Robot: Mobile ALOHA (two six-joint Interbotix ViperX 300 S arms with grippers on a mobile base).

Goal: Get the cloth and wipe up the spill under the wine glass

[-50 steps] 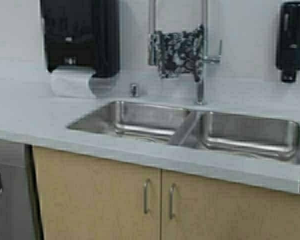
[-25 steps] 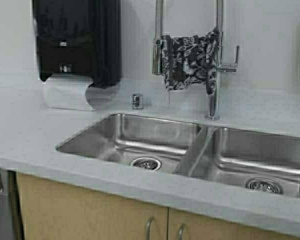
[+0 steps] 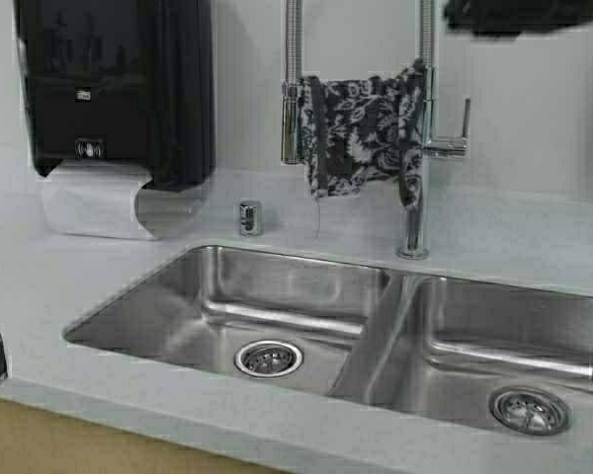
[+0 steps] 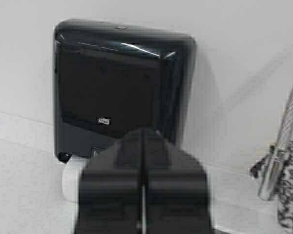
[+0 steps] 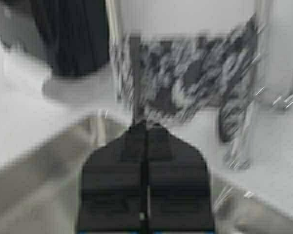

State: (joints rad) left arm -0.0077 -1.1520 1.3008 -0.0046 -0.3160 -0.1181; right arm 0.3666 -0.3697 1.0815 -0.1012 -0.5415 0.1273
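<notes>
The cloth (image 3: 361,133), dark with a white floral pattern, hangs over the tall sink faucet (image 3: 416,178) at the back of the counter. It also shows in the right wrist view (image 5: 195,73) straight ahead of my right gripper (image 5: 146,124), which is shut, empty and apart from it. My left gripper (image 4: 143,131) is shut and empty and faces the black paper towel dispenser (image 4: 117,83); the cloth's edge (image 4: 292,195) shows far to the side. The wine glass and the spill are out of view.
A steel double sink (image 3: 395,296) is set in the pale counter (image 3: 514,232). The paper towel dispenser (image 3: 109,89) hangs on the wall at left with white paper (image 3: 89,202) below it. A small metal knob (image 3: 249,217) stands behind the sink.
The robot has driven forward toward the sink: the sink, faucet and cloth now look larger and lower, and the cabinet doors have mostly dropped out of view.
</notes>
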